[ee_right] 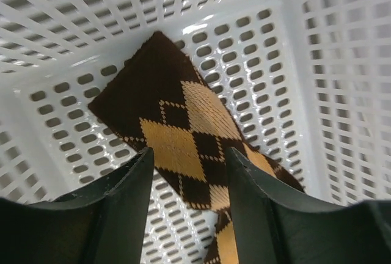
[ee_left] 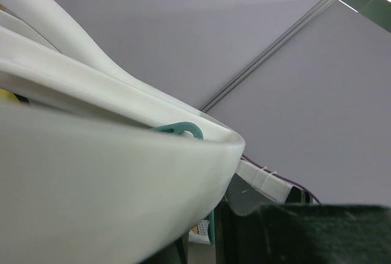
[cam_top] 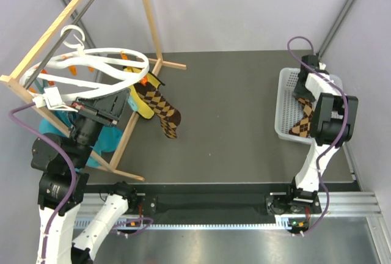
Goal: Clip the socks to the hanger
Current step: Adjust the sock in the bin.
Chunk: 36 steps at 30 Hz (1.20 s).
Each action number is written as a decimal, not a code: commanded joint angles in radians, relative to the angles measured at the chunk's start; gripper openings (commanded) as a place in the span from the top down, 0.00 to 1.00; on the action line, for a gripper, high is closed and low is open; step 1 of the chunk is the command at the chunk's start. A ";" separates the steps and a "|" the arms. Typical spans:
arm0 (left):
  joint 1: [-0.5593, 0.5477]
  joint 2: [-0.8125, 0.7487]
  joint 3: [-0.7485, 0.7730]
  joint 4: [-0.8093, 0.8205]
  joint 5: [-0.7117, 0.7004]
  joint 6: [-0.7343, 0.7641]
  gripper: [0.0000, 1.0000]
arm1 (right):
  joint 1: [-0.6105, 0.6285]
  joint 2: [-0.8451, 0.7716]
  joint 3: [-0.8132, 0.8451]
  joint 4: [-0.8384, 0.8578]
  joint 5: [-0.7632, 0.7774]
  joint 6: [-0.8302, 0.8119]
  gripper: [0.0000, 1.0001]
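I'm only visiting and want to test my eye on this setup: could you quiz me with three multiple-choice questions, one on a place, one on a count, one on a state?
1. Where is the sock below the right gripper? A in a drawer; B in the white mesh basket; C on a chair.
2. How many argyle socks show from above? A one; B four; C two.
3. How are the right gripper's fingers? A open; B shut on the sock; C out of sight.
Answers: B, basket holes surround it in the wrist view; C, a hanging sock near the hanger plus the basket one; A, a gap shows between the fingers.
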 commanded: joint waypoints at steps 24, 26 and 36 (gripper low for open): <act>-0.002 0.011 0.018 -0.068 0.036 -0.025 1.00 | -0.012 -0.089 -0.023 0.027 -0.051 0.020 1.00; -0.002 0.013 0.014 -0.062 0.037 -0.028 1.00 | -0.014 -0.102 -0.015 0.025 -0.068 0.019 1.00; -0.002 0.016 0.017 -0.057 0.032 -0.024 1.00 | -0.037 0.020 0.065 0.011 -0.164 0.043 0.54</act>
